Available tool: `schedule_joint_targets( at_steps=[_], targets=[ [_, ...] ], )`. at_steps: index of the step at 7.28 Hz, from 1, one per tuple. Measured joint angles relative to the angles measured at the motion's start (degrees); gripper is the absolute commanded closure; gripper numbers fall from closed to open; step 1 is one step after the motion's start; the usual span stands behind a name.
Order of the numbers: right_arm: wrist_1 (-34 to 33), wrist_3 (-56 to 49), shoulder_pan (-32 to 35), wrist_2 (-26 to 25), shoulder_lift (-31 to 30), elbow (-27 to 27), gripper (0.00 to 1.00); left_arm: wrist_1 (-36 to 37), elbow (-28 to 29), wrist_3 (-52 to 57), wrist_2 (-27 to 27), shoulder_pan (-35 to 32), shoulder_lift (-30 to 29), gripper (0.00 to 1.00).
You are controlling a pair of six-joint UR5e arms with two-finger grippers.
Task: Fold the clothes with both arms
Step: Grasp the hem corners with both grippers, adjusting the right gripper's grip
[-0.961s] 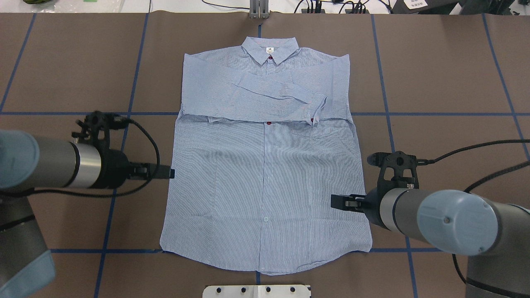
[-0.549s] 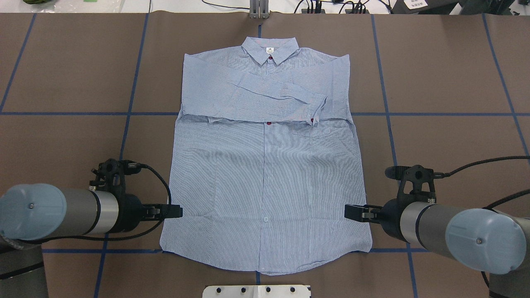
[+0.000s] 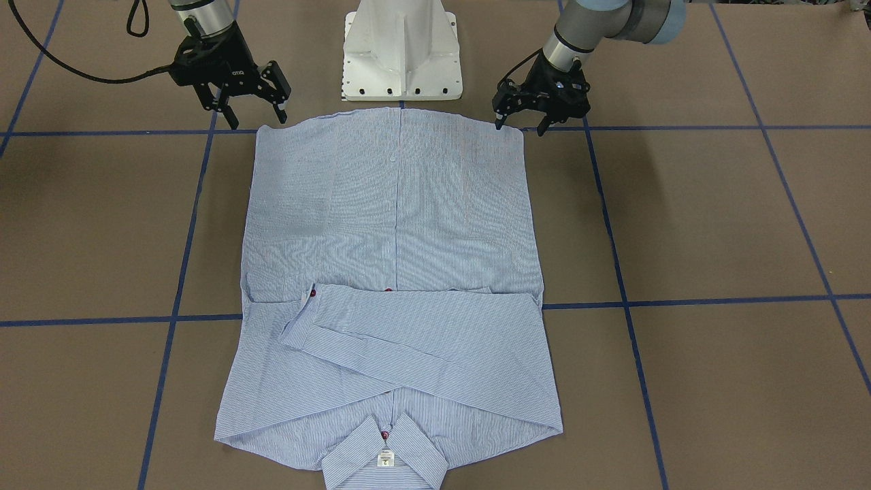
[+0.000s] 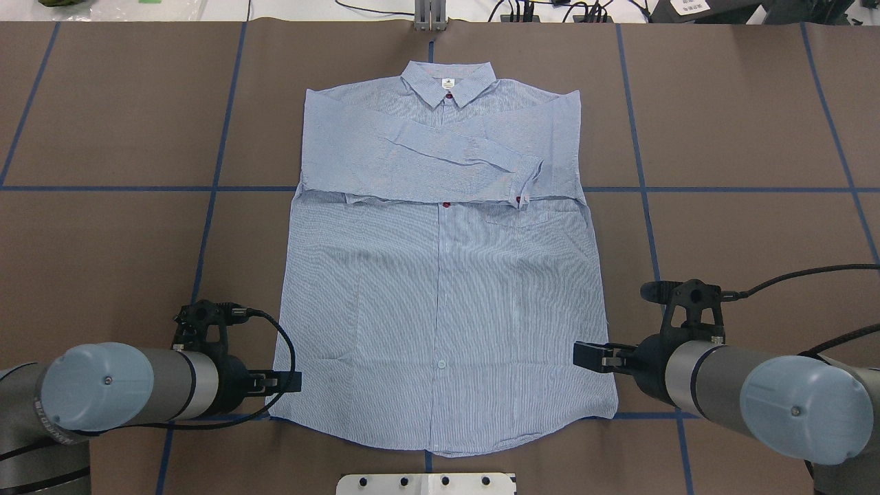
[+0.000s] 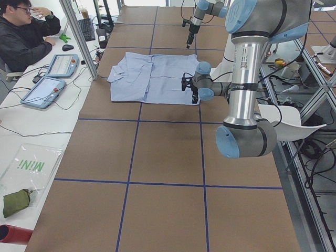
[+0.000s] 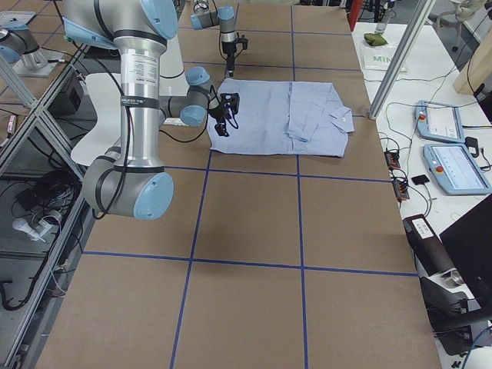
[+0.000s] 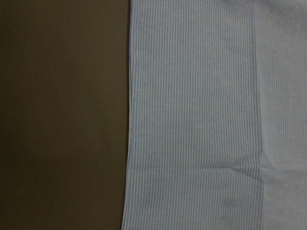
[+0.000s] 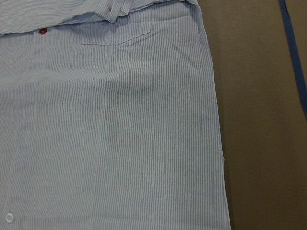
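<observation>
As the shirt (image 4: 440,289) lies flat on the table (image 4: 756,124) with both sleeves crossed over its chest, I judge the sleeve step done; the fold from hem to collar is left. My left tool (image 3: 520,125) and right tool (image 3: 257,120) hang at the shirt's two hem corners, both spread apart and holding nothing. Only the white base (image 3: 401,54) stands near the hem; I see nothing between tools and cloth.
</observation>
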Motion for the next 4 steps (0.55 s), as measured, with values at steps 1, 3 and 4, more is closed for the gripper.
schedule_joint_targets(
  at_steps=[1,3,4],
  targets=[
    [0.00,0.04,-0.18,-0.35,0.00,-0.05,0.00,0.18,0.61,-0.01,0.15,0.14,-0.15,0.24],
    [0.01,0.12,-0.42,-0.62,-0.06,-0.07,0.00,0.28,1.44,0.04,0.13,0.25,-0.14,0.32],
    [-0.01,0.14,-0.59,-0.82,-0.07,-0.08,0.00,0.38,1.53,0.08,0.00,0.35,-0.13,0.32]
  ],
)
